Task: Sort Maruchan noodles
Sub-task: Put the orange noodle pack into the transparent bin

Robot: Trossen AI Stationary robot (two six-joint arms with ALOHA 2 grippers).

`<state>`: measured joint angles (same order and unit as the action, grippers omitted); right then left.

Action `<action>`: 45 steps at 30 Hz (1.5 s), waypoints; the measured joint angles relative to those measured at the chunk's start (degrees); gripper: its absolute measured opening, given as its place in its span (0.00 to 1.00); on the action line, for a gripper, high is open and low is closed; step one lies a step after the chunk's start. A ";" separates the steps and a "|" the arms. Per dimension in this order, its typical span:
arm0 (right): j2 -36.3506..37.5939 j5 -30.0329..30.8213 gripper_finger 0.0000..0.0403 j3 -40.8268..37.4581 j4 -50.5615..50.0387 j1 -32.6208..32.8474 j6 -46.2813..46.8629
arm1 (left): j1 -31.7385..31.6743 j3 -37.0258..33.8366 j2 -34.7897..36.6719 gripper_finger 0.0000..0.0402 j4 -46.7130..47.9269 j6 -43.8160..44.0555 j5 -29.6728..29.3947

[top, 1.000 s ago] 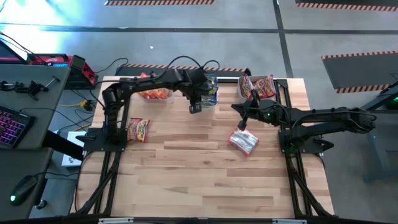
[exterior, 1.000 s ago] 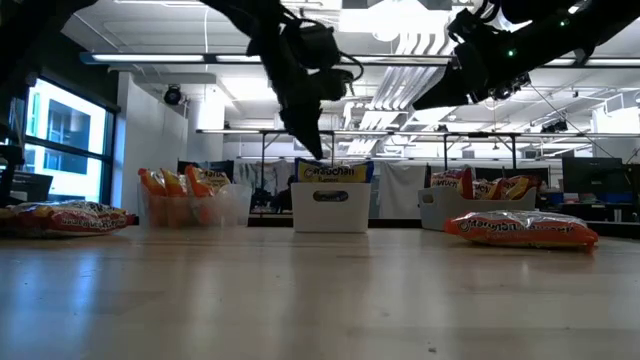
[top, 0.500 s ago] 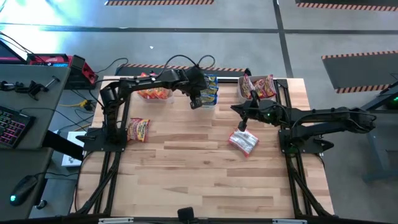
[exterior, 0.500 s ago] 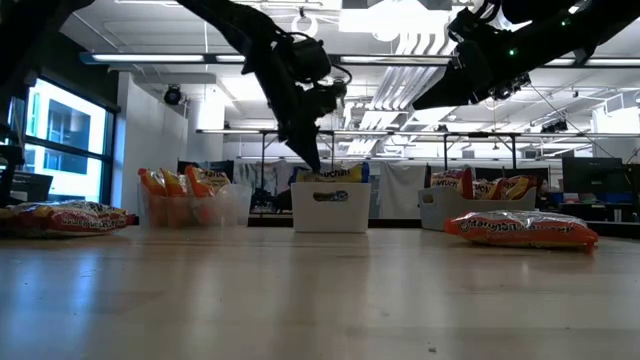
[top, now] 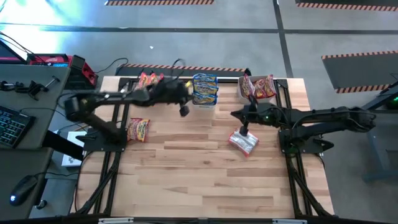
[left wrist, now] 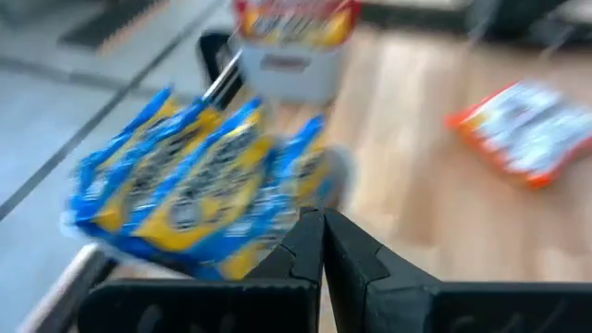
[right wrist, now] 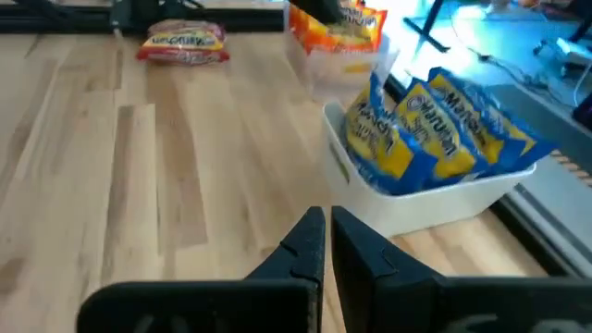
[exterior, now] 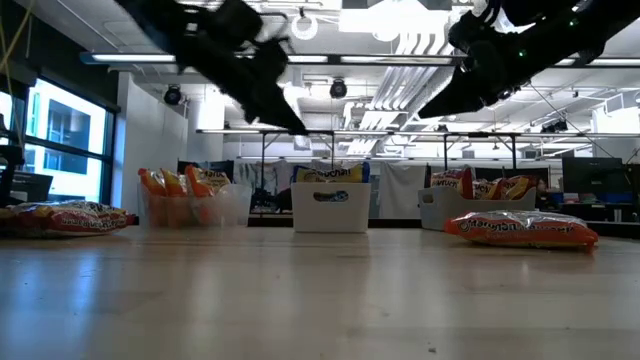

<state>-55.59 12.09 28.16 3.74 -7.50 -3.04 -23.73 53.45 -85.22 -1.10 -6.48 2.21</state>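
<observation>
Swung away from the middle bin (top: 205,99) since the earlier frame, the left gripper (top: 184,111) now hangs just left of it, fingers together and empty. Blue packets (top: 205,88) fill that bin at top centre; orange packets (top: 151,79) sit in the upper-left bin and more packets in the upper-right bin (top: 244,94). One red-and-yellow packet (top: 138,129) lies loose at mid-left. The right gripper (top: 244,131), fingers together, holds nothing and hovers beyond and to the left of the red-and-white packet (top: 244,142) right of centre. Motion blurs the left arm.
</observation>
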 joint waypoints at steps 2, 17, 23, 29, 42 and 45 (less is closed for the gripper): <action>0.00 1.41 0.01 0.23 -2.15 1.69 2.07 | 1.76 -7.30 4.28 0.00 -8.64 2.69 0.39; -12.55 8.00 0.22 11.64 -45.17 24.79 42.07 | 8.16 -24.72 11.07 0.00 -30.90 7.86 -0.03; -24.37 5.99 0.52 16.87 -47.28 29.09 48.82 | 8.16 -24.64 8.81 0.00 -32.29 7.84 -0.12; -34.99 5.86 0.63 22.02 -48.39 30.50 52.37 | 8.46 -24.66 6.16 0.00 -33.10 7.86 -0.12; -46.58 12.31 0.31 25.87 -53.48 30.49 53.06 | 8.52 -24.65 4.45 0.00 -35.41 7.32 0.05; -45.46 12.93 0.14 26.10 -53.35 30.31 51.72 | 8.54 -24.64 4.45 0.00 -35.84 7.62 0.16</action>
<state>-101.05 25.02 54.26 -49.62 22.82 48.68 -15.19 28.82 -80.77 -36.94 1.15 2.37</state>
